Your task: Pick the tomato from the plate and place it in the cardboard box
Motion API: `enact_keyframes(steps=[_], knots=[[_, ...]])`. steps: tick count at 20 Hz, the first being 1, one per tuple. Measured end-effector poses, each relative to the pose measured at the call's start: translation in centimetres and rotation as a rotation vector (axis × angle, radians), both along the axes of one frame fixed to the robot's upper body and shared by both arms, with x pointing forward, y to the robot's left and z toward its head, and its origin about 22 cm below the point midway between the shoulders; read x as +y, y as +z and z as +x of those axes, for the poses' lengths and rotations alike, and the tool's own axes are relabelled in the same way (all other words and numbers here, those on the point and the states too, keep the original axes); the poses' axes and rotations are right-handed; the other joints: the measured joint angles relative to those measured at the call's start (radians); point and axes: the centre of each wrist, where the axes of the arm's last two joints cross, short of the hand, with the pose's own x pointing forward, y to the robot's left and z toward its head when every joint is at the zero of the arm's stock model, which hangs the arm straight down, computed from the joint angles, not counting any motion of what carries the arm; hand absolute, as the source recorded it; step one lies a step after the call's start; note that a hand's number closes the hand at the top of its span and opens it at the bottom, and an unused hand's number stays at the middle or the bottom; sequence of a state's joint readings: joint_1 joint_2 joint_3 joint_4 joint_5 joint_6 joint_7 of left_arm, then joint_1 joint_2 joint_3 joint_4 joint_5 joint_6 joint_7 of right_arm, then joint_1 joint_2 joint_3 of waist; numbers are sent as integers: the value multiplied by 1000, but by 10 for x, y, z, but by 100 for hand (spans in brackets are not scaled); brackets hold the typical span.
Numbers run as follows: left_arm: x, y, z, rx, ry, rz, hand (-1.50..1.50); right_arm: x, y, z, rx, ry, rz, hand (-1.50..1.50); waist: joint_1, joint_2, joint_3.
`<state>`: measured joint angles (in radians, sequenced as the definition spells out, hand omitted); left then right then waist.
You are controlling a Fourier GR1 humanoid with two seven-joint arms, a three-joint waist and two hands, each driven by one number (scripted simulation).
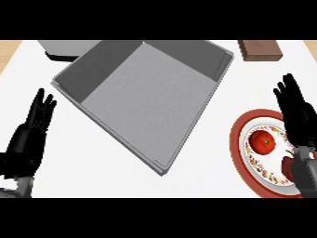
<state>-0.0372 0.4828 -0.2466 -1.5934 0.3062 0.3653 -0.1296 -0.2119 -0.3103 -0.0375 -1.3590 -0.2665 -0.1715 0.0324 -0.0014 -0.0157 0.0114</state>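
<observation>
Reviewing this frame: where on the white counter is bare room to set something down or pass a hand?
Bare white counter lies between the large grey open box and the red-rimmed patterned plate, and along the near edge below the box. Another strip separates the box from the open left hand. It is crowded at right, where the right hand overlaps the plate holding the red tomato.

I see the red round tomato (261, 142) on the red-rimmed patterned plate (241, 153), right of the big grey open box (143, 93).
</observation>
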Motion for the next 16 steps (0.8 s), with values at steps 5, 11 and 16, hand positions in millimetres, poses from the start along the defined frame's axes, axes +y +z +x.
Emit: enact_keyframes(steps=[5, 11, 16], knots=[[32, -1, 2, 62, 97, 148, 0, 2, 13, 1, -148, 335, 31, -150, 8, 13, -3], [61, -11, -5, 174, 178, 261, 0, -15, 60, 4, -397, 678, -357, -150, 16, 19, -6], [71, -9, -1, 212, 205, 301, 0, -47, 27, -9, -492, 837, -249, -150, 15, 36, 0]])
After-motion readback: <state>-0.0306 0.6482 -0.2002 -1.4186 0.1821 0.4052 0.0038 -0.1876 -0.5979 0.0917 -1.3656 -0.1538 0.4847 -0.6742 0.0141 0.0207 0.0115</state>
